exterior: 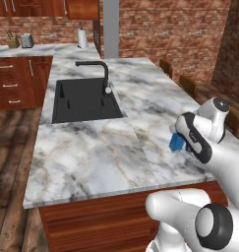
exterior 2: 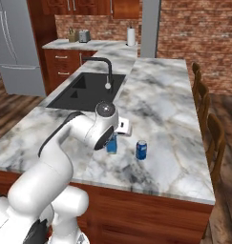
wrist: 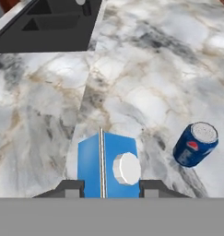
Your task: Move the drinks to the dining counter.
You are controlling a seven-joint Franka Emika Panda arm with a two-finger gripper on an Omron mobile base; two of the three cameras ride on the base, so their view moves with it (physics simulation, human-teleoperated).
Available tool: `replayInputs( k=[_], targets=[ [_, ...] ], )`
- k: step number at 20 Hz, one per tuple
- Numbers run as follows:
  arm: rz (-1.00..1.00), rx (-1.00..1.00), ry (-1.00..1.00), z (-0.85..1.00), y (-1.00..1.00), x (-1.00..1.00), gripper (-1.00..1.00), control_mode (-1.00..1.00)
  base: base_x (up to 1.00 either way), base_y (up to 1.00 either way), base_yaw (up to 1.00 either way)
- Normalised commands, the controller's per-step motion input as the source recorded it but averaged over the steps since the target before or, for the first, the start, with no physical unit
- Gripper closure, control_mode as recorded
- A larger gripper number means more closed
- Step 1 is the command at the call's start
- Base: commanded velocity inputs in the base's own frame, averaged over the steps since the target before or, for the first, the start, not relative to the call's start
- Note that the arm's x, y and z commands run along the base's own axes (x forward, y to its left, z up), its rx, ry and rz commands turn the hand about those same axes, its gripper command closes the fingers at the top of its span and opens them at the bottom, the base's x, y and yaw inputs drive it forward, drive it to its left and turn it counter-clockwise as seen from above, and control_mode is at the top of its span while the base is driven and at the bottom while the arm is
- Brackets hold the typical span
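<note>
the dining counter (exterior 2: 170,95) carries a black sink (exterior 2: 81,90) and faucet (exterior 2: 104,68) far left. near its front edge the gripper (wrist: 109,186) clasps the blue carton (wrist: 106,163); the blue-and-white can (exterior 2: 141,150) stands just right, nothing between.

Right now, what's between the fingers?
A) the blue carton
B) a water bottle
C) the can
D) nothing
A: in the hand view the blue carton sits between the two fingers, while the can stands apart on the marble counter to one side.
</note>
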Motion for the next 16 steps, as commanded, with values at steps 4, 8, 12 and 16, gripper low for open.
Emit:
replayInputs(
  k=[4,8,12,16],
  targets=[
    [0.00,0.00,0.00,-0.22,-0.12,0.19,1.00,-1.00,0.00,0.00,0.00],
    [0.00,0.00,0.00,-0.23,-0.01,0.18,1.00,-1.00,0.00,0.00,0.00],
    [0.00,0.00,0.00,-0.21,0.00,0.12,1.00,-1.00,0.00,0.00,0.00],
    [0.00,0.00,0.00,-0.21,0.00,0.18,1.00,-1.00,0.00,0.00,0.00]
  ],
)
